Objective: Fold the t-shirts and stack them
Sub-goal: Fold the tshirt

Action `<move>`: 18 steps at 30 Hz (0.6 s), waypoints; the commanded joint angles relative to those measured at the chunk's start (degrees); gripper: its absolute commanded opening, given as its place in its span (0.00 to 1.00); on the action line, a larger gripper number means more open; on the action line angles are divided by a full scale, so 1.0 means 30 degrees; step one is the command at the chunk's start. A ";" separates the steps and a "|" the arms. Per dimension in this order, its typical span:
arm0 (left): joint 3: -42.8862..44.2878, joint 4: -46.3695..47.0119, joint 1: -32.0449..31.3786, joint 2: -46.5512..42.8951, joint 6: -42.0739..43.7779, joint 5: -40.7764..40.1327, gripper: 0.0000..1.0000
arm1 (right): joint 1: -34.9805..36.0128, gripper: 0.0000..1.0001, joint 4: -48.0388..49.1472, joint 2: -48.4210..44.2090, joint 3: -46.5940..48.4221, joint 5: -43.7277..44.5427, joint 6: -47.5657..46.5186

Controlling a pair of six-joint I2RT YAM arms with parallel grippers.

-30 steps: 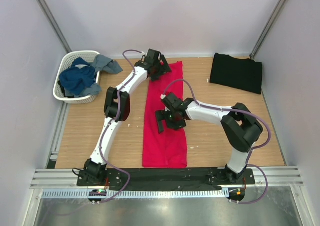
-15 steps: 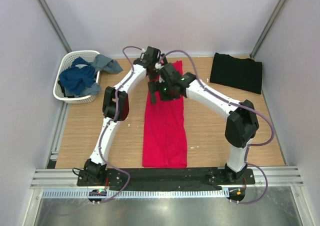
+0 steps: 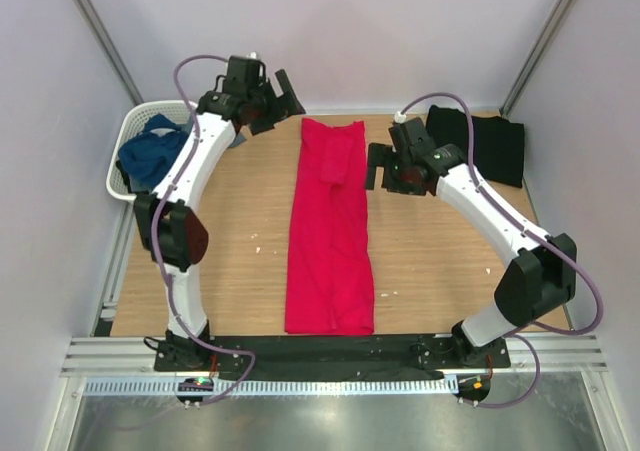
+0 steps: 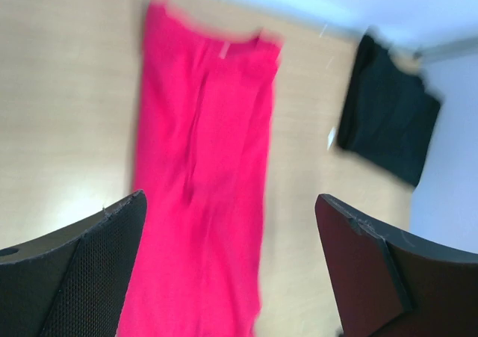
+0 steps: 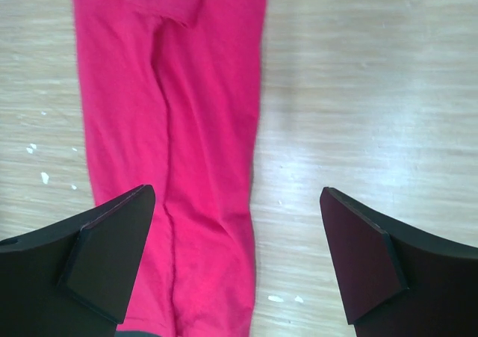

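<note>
Top external view, left to right: a white lattice basket (image 3: 122, 176) sits at the far left edge of the tabletop (image 3: 440, 261), holding blue cloth (image 3: 155, 156). The left end effector (image 3: 280, 105) hangs above the far left area, between the basket and the red t-shirt (image 3: 330, 241); the left wrist view shows its fingers (image 4: 89, 262) spread wide with nothing between them. The red t-shirt lies flat at the centre of the tabletop as a long narrow strip running from the far edge to the near edge, with a small flap turned over at its far end. Just right of that far end, the right end effector (image 3: 372, 168) hovers clear of the cloth, fingers apart and empty. The black t-shirt (image 3: 495, 149) lies folded in the far right corner, well apart from the red one.
</note>
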 commanded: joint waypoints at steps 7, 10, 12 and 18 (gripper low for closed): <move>-1.4232 -0.1720 -0.0388 -0.8692 -0.0570 0.2606 0.91 | -0.0164 1.00 0.0696 -0.3922 -0.5823 -0.0301 0.1644; -1.7866 -0.2248 -0.0563 -1.1623 -0.1332 0.2667 0.90 | -0.0194 0.99 0.0900 -0.5474 -0.8165 -0.2877 0.2843; -1.9624 -0.2512 -0.1117 -1.3029 -0.2122 0.2609 0.88 | -0.0165 0.94 0.1369 -0.6822 -1.0354 -0.4722 0.3489; -2.5544 -0.1606 -0.4163 -1.7339 -0.5689 0.1907 0.86 | 0.0216 0.81 0.1838 -0.9719 -1.5837 -0.7773 0.5189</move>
